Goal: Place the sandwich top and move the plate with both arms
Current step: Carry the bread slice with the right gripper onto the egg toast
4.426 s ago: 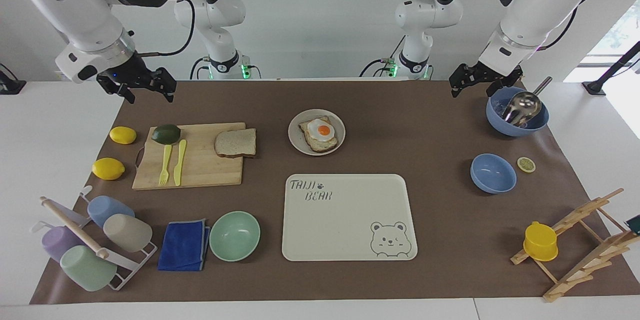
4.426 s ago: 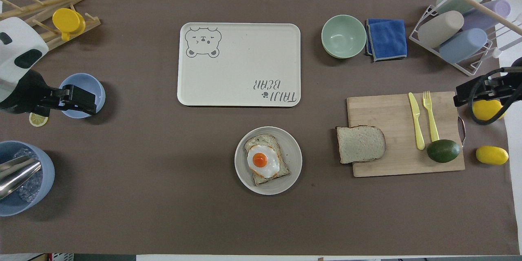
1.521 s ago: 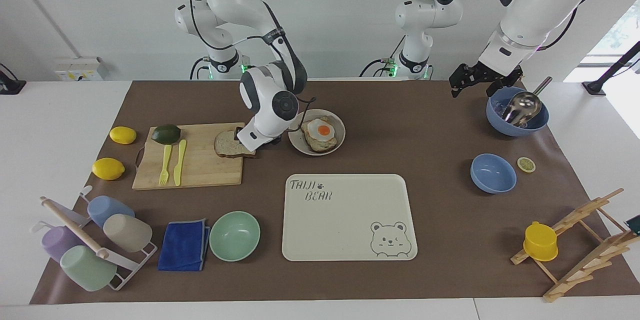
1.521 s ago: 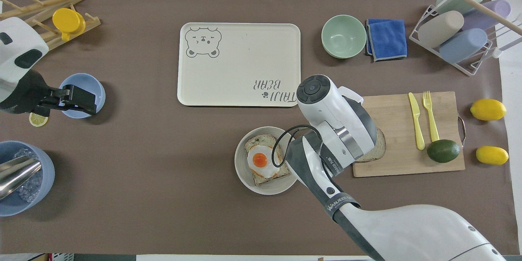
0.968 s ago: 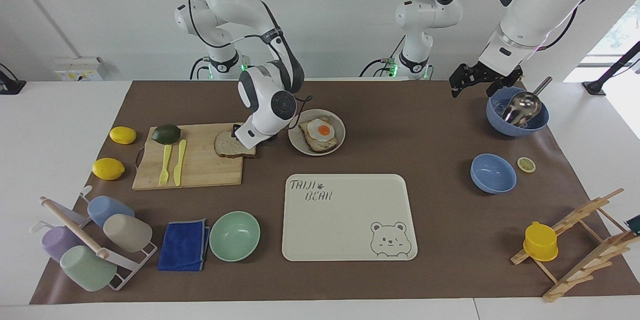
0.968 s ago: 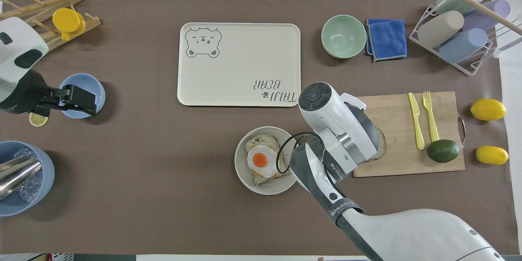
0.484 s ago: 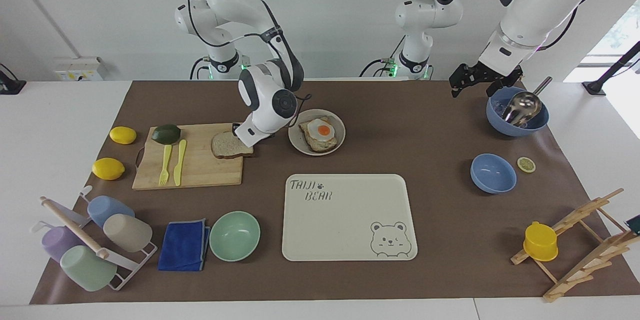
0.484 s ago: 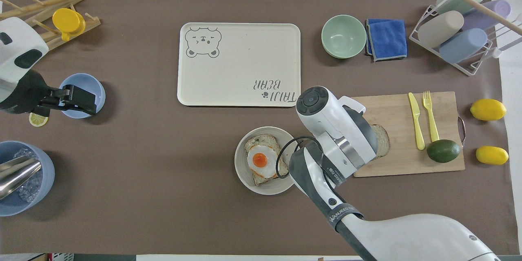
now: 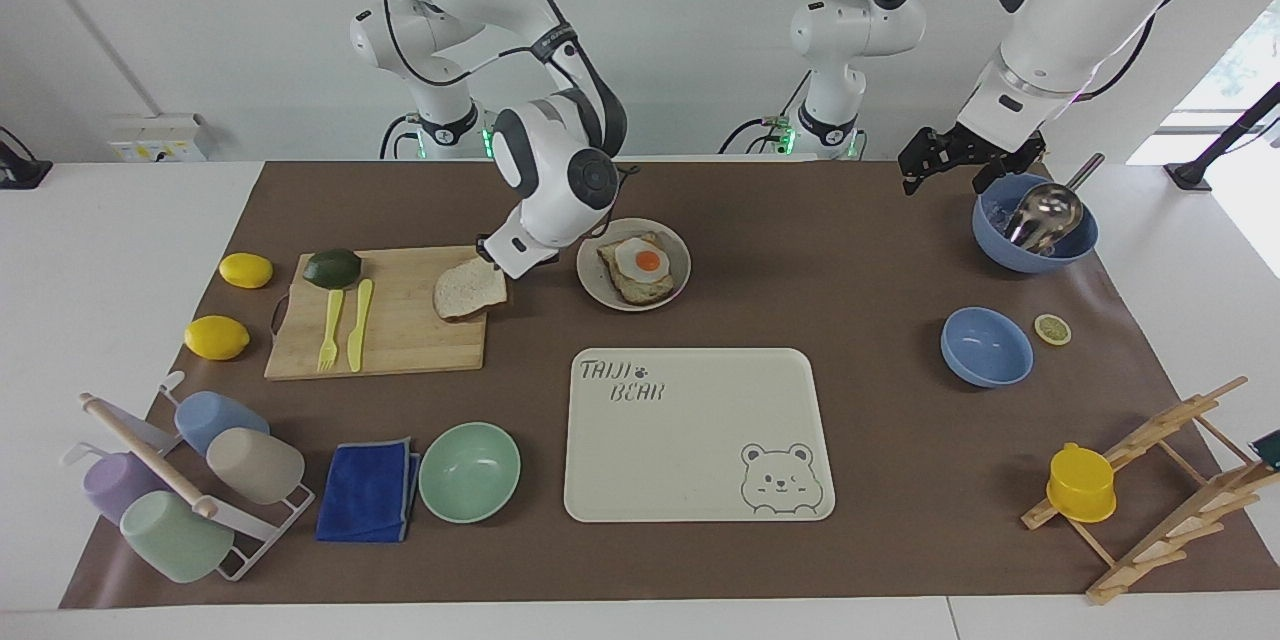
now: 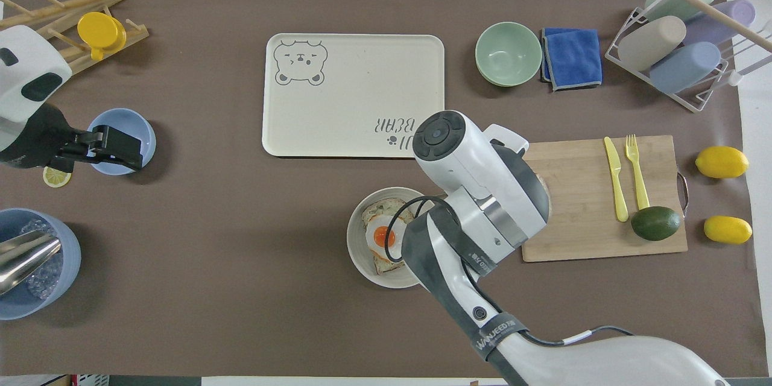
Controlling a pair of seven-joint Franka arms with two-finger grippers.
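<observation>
My right gripper (image 9: pixel 492 265) is shut on one edge of the sandwich top (image 9: pixel 468 288), a pale brown speckled bread slice. The slice hangs tilted just above the end of the cutting board (image 9: pixel 400 330) beside the plate. The beige-grey plate (image 9: pixel 592 282) holds a toast slice with a fried egg (image 9: pixel 640 265) and sits next to the board. In the overhead view the right arm covers the gripper and the slice; the plate (image 10: pixel 357 253) shows partly. My left gripper (image 9: pixel 945 175) waits open in the air by the small empty blue bowl.
The board holds an avocado (image 9: pixel 332 267) and a yellow fork and knife (image 9: pixel 343 325); two lemons (image 9: pixel 216 337) lie beside it. The bear tray (image 9: pixel 700 435), mint bowl (image 9: pixel 469 471) and blue cloth (image 9: pixel 368 490) lie farther from the robots. A cup rack (image 9: pixel 180 485), blue bowl (image 9: pixel 986 347) and wooden rack (image 9: pixel 1160 485) stand at the table's ends.
My right arm swung in from its end of the table, closed on the bread slice and has lifted it, tilted, off the board. The left arm has not moved.
</observation>
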